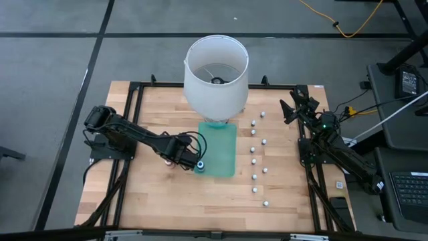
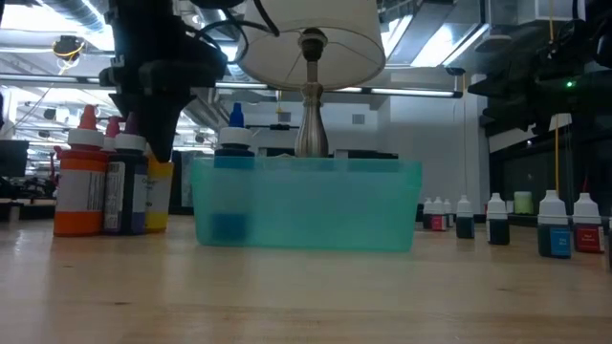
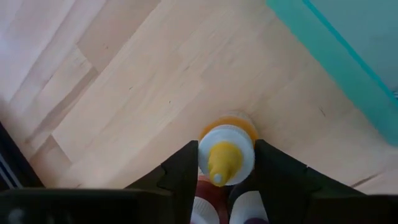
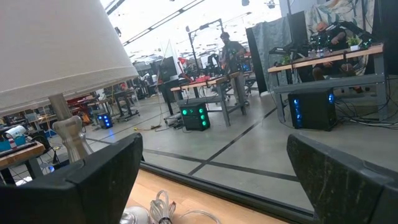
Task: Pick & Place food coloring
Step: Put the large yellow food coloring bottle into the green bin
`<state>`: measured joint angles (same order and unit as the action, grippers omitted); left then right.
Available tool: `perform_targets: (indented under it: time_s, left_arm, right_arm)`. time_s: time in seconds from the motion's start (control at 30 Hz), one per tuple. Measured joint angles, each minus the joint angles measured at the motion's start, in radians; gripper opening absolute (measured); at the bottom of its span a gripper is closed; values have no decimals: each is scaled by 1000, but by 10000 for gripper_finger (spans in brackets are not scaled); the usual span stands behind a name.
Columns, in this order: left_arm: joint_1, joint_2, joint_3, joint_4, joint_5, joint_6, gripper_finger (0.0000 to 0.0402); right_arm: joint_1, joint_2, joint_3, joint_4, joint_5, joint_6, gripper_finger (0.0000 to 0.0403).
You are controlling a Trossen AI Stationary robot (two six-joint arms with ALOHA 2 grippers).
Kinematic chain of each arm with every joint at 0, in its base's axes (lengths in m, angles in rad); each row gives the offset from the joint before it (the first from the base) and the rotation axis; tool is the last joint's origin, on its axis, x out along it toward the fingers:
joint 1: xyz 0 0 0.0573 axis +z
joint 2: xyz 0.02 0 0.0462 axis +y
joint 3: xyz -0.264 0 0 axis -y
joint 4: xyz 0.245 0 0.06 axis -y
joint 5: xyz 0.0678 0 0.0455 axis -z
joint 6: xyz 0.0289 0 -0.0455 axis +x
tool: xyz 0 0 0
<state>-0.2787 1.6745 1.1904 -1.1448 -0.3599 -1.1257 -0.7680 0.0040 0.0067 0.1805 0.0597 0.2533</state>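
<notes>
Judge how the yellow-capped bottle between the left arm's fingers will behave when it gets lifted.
The yellow-capped bottle is small and probably light. Its round white collar gives the left gripper curved, likely slick surfaces, so it may twist or slip. Narrow and upright beside the teal bin, it could tip onto neighbouring bottles if nudged.

Bright, even overhead light; soft shadows on the table [image 1: 160, 194], low view's foreground blurred.

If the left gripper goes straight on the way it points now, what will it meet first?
The left gripper points down at the table, its fingers already around the yellow-capped bottle. Going on, it would probably meet that bottle or its neighbours first; depth is unclear.
</notes>
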Motion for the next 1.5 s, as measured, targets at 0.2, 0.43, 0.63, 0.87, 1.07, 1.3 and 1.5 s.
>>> perform_targets:
  time_s: [0.2, 0.43, 0.63, 0.87, 1.07, 1.3, 1.5]
  left_arm:
    - [0, -8, 4, 15, 10, 41, 121]
    - [0, -32, 32, 18, 10, 79, 123]
    - [0, -82, 61, 18, 9, 139, 119]
    - [0, -126, 127, 15, 23, 278, 122]
    - [1, -126, 224, 15, 46, 408, 118]
    - [45, -125, 296, 14, 36, 517, 116]
    - [74, -66, 366, 17, 21, 604, 119]
  right_arm:
    - [0, 0, 0, 0, 0, 0, 399]
    - [0, 0, 0, 0, 0, 0, 399]
    - [0, 0, 0, 0, 0, 0, 399]
    - [0, 0, 0, 0, 0, 0, 399]
    - [0, 0, 0, 0, 0, 0, 399]
    - [0, 0, 0, 0, 0, 0, 399]
    - [0, 0, 0, 0, 0, 0, 399]
